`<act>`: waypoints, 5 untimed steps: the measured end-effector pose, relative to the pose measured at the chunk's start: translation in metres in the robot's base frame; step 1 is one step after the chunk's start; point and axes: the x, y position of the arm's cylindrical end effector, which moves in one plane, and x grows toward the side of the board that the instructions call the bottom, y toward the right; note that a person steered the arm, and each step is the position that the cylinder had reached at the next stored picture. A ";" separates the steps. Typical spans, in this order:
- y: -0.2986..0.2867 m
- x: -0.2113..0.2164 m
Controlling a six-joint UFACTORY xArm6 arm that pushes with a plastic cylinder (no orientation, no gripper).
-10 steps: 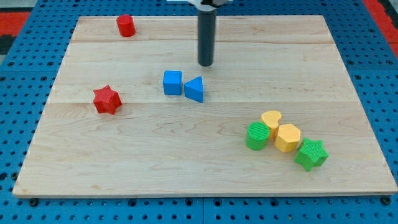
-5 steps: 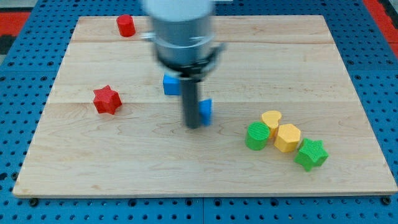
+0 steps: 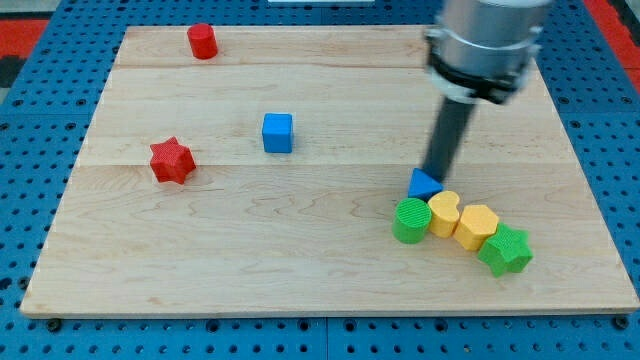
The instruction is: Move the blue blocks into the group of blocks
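Observation:
A blue triangular block (image 3: 424, 184) lies at the lower right, touching the green cylinder (image 3: 410, 220) and the yellow heart (image 3: 443, 213) of a group that also holds a yellow hexagon (image 3: 477, 225) and a green star (image 3: 505, 250). My tip (image 3: 436, 172) rests against the top edge of the blue triangle. A blue cube (image 3: 278, 132) sits alone near the board's middle, far to the left of my tip.
A red star (image 3: 171, 160) lies at the left and a red cylinder (image 3: 202, 41) at the top left. The wooden board (image 3: 330, 270) sits on a blue pegboard surface.
My tip swept from the board's middle to the lower right, pushing the blue triangle away from the blue cube and into the group. The group's blocks shifted slightly.

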 end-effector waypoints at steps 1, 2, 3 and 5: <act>-0.055 -0.060; -0.075 -0.101; -0.162 -0.086; -0.063 -0.013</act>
